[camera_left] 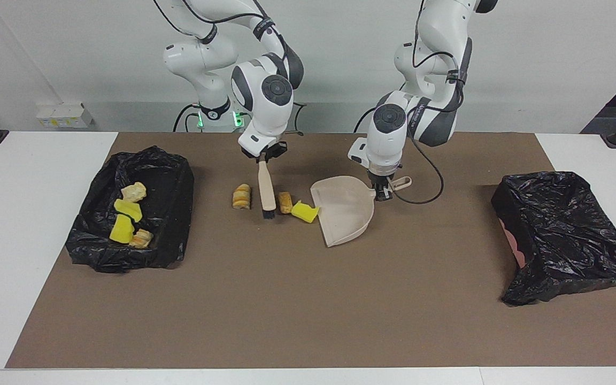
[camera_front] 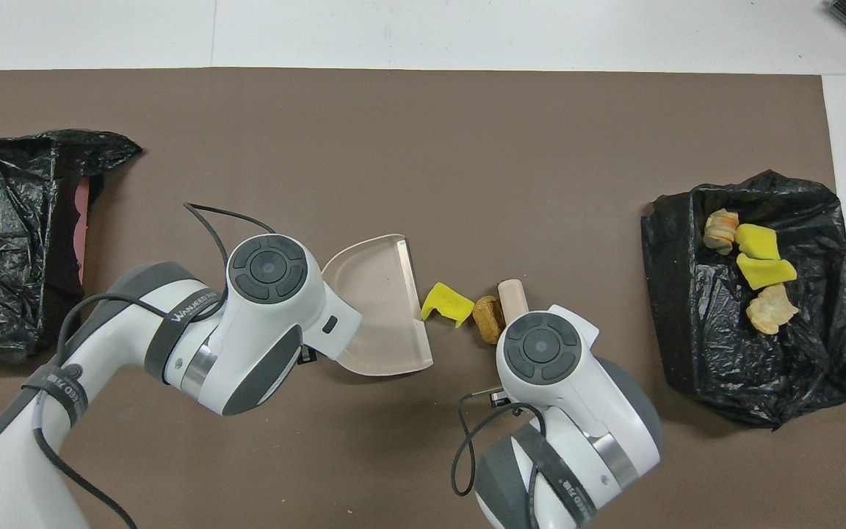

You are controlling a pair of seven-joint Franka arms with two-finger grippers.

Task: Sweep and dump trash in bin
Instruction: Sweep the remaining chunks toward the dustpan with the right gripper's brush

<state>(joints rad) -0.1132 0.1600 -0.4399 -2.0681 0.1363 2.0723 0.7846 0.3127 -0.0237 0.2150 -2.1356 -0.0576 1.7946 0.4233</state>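
Brush and dustpan meet at the trash

Right tool [camera_left: 261,157] clamps the beige brush [camera_left: 266,193]; left tool [camera_left: 382,191] grips the beige plastic dustpan [camera_left: 343,214]. A yellow sponge piece [camera_left: 305,212] touches the pan's lip, orange-brown lump [camera_left: 285,202] beside it; four lumps lie in the black-lined bin [camera_left: 169,214].

Both arms have glossy white shells with dark grey joint bands and round grey end caps; thin black cables loop beside each wrist.
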